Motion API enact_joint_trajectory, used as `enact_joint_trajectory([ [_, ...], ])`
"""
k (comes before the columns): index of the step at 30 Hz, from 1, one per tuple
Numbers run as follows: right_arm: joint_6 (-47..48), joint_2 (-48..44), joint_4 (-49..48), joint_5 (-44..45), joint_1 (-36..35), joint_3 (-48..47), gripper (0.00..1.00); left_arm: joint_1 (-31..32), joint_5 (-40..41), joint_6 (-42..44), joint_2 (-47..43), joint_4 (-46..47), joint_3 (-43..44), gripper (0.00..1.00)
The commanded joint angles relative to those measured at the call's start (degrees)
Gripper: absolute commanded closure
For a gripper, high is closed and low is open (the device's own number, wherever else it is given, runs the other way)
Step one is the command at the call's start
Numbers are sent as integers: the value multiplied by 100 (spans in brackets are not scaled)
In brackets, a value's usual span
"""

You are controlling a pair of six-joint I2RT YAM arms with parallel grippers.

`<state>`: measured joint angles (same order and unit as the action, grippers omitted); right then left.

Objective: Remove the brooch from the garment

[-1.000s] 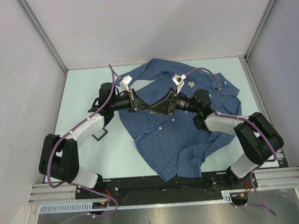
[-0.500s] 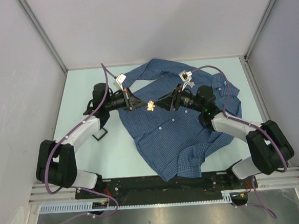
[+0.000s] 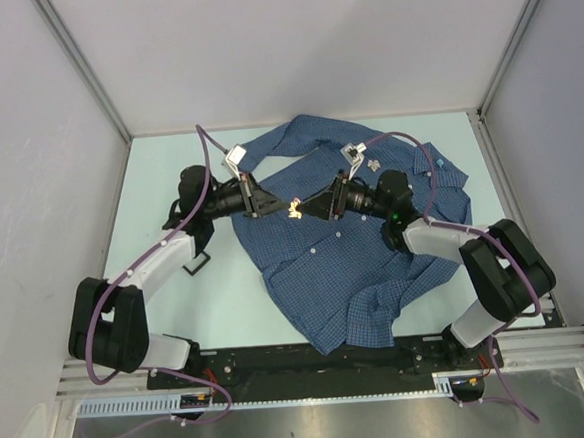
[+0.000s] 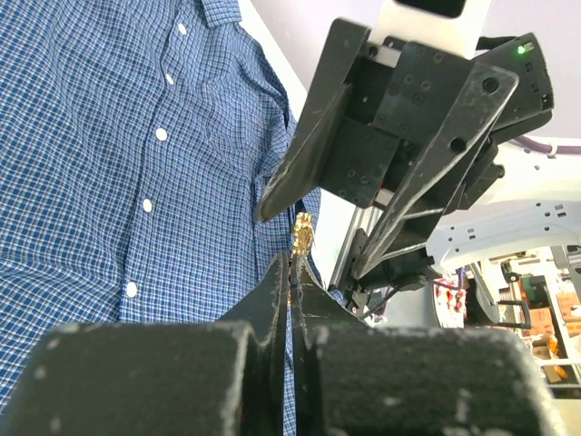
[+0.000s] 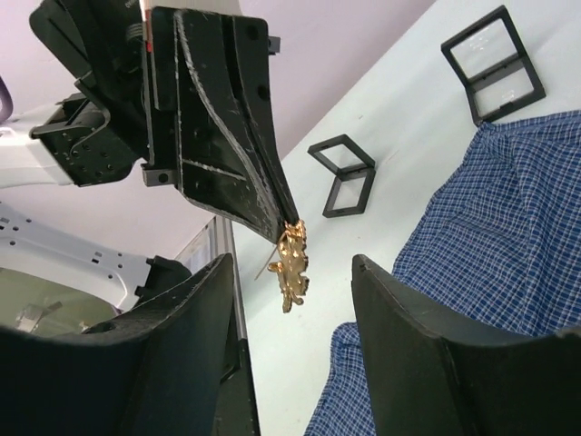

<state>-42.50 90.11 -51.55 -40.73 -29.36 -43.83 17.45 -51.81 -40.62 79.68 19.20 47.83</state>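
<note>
Pinches gold brooch (image 5: 292, 263) in closed left gripper (image 3: 283, 209), lifted above blue checked shirt (image 3: 335, 266). Holds right gripper (image 3: 306, 211) spread open, close beside brooch. Shows shirt lying on table (image 3: 168, 167).

The brooch (image 3: 294, 210) over the garment (image 3: 347, 265)
It is flanked left by the left gripper (image 3: 282, 209), right by the right gripper (image 3: 307, 213).

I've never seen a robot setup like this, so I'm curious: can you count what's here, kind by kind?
Shirt: 1
Gold brooch: 1
Silver flower-shaped brooch: 1
Black square cases: 2
Robot grippers: 2, the left gripper and the right gripper
Total: 7
</note>
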Motion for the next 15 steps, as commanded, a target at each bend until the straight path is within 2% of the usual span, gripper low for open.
enact_joint_trajectory([
  [1,-136,-19,-602,-102,-8,-81,44,74,-171,-34,-216,295,-20,100],
  [10,-522,262,-1199,-269,-61,-81,60,92,-180,-42,-216,286,-11,100],
  [15,-488,297,-1226,-295,-87,-81,62,92,-180,-34,-225,251,-2,100],
])
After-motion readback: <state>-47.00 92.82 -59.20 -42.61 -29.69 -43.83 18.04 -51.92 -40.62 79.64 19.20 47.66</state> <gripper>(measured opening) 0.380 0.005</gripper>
